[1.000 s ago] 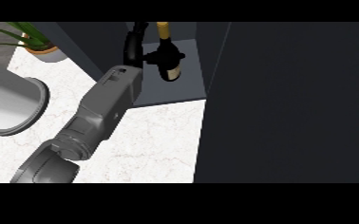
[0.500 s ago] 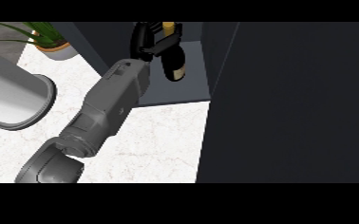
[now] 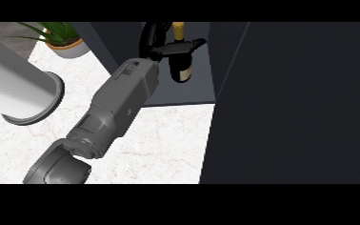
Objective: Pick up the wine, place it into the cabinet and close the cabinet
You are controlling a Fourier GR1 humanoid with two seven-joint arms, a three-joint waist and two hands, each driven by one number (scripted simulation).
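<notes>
Landmark: the cabinet (image 3: 190, 93), the dark box whose open interior is showing at the top middle of the head view; everything below is placed relative to it.
Hand in play: only one arm is in view, coming up from the lower left. Which arm it is can't be settled from position alone, so this is a guess: it's probably the left hand (image 3: 160, 43), since it's entering left of centre.
Fingers: they're opening by the bottle's upper body, with the thumb poking out toward the cabinet's right wall. So it's opening off the wine, not pinching.
Wine: the wine bottle (image 3: 181, 66) is inside the cabinet opening, gold-topped neck pointing up, pale label facing out toward the robot. Whether it's touching the floor or hovering just over it, can't tell.
Other hand: not showing anywhere.
Door: the big dark panel (image 3: 288, 105) to the right of the opening is looking like the cabinet door, swung open.
Done so far: pickup is sorted, and the bottle is already within the cabinet.
Left to do: letting go, pulling the arm out, swinging the door shut.
Bystanders: a potted plant (image 3: 62, 42) and a white cylinder (image 3: 25, 93) are sitting well left of the cabinet on the marble counter (image 3: 162, 143).
</notes>
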